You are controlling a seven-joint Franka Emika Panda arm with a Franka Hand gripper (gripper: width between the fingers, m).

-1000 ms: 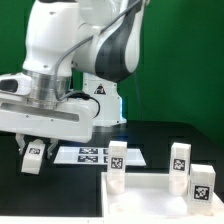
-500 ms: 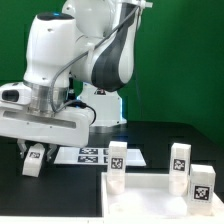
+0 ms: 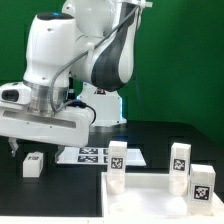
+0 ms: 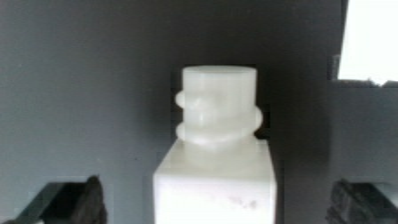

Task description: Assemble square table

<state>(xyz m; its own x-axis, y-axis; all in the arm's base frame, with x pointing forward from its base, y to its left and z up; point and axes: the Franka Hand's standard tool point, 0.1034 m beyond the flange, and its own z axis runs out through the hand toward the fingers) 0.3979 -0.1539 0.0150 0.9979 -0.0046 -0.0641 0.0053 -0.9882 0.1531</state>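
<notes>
A white leg (image 3: 33,164) with a black-and-white tag lies on the black table at the exterior view's left. My gripper (image 3: 33,148) hangs just above it, open. In the wrist view the leg (image 4: 222,185) stands between my dark fingers (image 4: 68,202), with a gap on each side, and its round threaded peg (image 4: 221,105) points away from me. The white tabletop (image 3: 150,193) with its raised rim lies at the lower right. Three more legs are around it: one (image 3: 117,165) at its left corner and two (image 3: 180,159) (image 3: 200,184) at its right.
The marker board (image 3: 90,155) lies flat behind the tabletop, in front of the robot's white base (image 3: 100,100). A green wall closes the back. In the wrist view a white patch (image 4: 370,65) shows at the edge.
My jaws have opened and let go of the leg. It was held tilted off the table and now lies on the table under the gripper.
</notes>
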